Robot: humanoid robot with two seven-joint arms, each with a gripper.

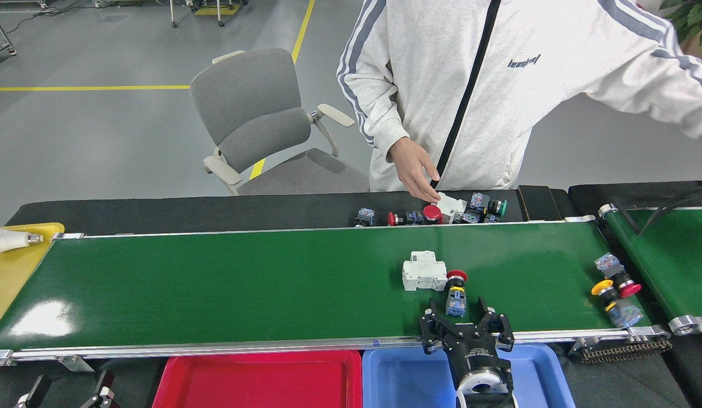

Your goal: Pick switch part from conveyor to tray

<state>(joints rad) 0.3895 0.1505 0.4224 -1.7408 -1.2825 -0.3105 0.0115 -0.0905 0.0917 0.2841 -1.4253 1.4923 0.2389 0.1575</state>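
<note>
Conveyor (243, 283) — long glossy dark green belt with silver side rails, spanning nearly the whole view.

Person (487, 90) — white zip jacket with grey arm stripes, standing behind the belt; one hand (414, 170) reaches down to a cluster of loose parts (442, 214) on the black strip at the far rail.

Grey chair (260, 124) — on the floor behind the belt, left of the person.

Red tray (260, 378) and blue tray (402, 377) — side by side below the near rail.

Second green belt (663, 255) — at the right end, angled away.

Right gripper (464, 323) — black, fingers spread apart, over the near rail, just below the switch part.

White breaker block (423, 272) — on the belt, right of centre.

Switch part (456, 292) — red cap, yellow ring, blue base; lies on the belt touching the block's right side.

Further switch parts (614, 289) — small group at the belt's right end.

Left gripper (67, 394) — bottom left corner, only its tips showing; open.
</note>
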